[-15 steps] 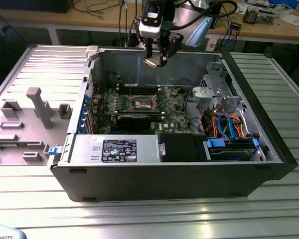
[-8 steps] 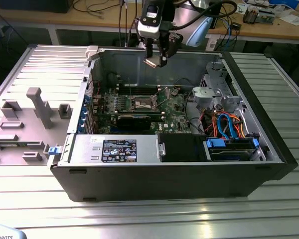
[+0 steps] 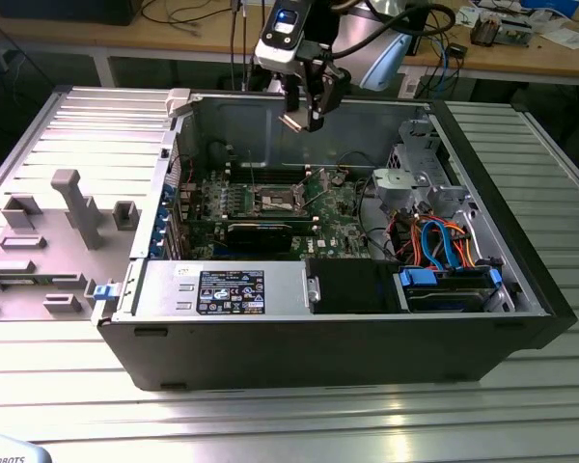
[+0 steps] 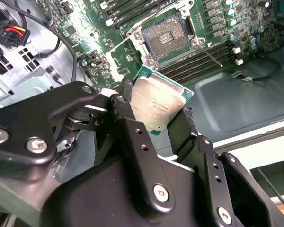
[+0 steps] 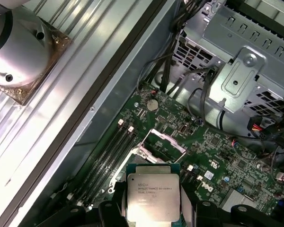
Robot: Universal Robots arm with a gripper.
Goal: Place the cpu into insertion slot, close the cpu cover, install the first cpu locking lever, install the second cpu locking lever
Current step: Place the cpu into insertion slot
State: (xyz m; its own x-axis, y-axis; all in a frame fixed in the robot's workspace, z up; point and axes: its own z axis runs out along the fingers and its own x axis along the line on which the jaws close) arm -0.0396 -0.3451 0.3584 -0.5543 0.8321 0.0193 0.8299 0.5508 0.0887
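Ribbed metal worktop [image 3: 270, 424] spreads across the foreground of the exterior view and carries an open computer case [image 3: 318, 352], whose black side wall faces the camera. Nearer than the insertion slot [image 3: 277, 201], along that wall, lie a power supply [image 3: 222, 289] with a label on top and a black box [image 3: 352, 286]. Further to the exterior view's right of the slot sits a drive bay [image 3: 444, 287] with blue clips, under orange and blue cables [image 3: 439, 241]. A long black expansion card [image 3: 261, 231] sits just in front of the slot on the green motherboard [image 3: 343, 207]. The slot lies bare: in the second wrist view the slot [image 4: 168, 38] shows its dark centre inside a shiny rim, with long memory slots [image 4: 199, 61] just beside it. In the first wrist view a silvery plate that looks like the cpu cover [image 5: 168, 140] stands tilted up at the slot's edge. Above the slot and well apart from it hangs the tool [image 3: 304, 121], its two black fingers [image 4: 132, 127] clamped on opposite edges of the cpu [image 4: 158, 106]. In the first wrist view the cpu [image 5: 153, 196] shows its silvery top, level between the fingers. To the exterior view's left of the slot, outside the case, grey fixture blocks [image 3: 68, 207] stand on the metal worktop. Beyond the slot, past the case's back wall, a wooden worktop [image 3: 521, 60] with cables and small items runs along the back
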